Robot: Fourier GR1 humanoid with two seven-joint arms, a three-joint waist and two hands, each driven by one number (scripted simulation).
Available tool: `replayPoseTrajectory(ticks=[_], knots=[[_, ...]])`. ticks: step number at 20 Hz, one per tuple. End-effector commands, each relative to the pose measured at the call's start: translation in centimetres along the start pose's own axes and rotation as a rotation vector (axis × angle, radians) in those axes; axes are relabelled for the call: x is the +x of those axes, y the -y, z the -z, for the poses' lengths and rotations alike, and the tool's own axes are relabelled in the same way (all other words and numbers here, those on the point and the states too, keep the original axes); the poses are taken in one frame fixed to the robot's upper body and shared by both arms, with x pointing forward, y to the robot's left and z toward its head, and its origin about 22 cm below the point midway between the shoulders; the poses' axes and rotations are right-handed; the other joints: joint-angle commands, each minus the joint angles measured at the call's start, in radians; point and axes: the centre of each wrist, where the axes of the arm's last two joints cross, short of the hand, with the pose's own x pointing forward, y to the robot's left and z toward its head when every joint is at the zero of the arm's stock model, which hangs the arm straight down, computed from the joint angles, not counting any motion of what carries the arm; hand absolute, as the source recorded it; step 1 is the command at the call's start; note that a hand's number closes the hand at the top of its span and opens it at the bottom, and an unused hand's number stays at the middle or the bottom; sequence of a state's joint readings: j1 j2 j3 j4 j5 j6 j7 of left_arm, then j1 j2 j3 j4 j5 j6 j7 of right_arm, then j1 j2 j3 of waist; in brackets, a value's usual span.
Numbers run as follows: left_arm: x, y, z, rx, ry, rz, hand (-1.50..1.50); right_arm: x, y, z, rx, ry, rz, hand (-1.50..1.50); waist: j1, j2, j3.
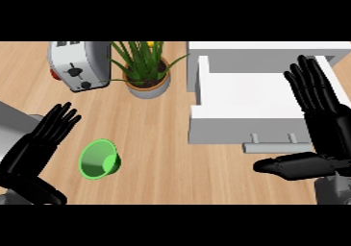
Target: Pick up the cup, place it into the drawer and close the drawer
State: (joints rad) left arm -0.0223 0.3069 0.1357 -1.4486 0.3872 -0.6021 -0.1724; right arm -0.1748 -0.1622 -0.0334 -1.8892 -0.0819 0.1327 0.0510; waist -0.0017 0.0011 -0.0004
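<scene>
Leftmost, the left hand [37, 144] is seen with its fingers straight and spread, nothing held in it. Just to its right, the green cup [100, 159] is found lying on its side on the wooden worktop [164, 158], its mouth turned toward the view, apart from the hand. Farther back, a toaster [80, 64] and a potted plant [145, 72] are set side by side. Toward the right, the white drawer [242, 103] is shown pulled open. Over its right side, the right hand [321, 115] is held flat, fingers extended and thumb out, nothing grasped.
</scene>
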Motion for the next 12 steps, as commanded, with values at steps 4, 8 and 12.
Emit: replayPoseTrajectory(ticks=[4,8,12], knots=[[-4.7,-1.2,0.2,0.061,-0.074,0.049,-1.50,0.8,2.2,0.8,-0.008,0.013,-0.015,-1.50,-0.003,0.000,0.000],[-7.0,-2.9,-0.3,0.069,-0.095,0.041,-1.50,-0.1,0.5,1.1,-0.001,0.017,-0.006,-1.50,-0.004,0.001,0.000],[-9.6,-3.9,-0.9,0.081,-0.118,0.053,-1.50,-0.2,2.0,1.1,0.008,0.023,0.005,-1.50,-0.010,0.003,-0.001]])
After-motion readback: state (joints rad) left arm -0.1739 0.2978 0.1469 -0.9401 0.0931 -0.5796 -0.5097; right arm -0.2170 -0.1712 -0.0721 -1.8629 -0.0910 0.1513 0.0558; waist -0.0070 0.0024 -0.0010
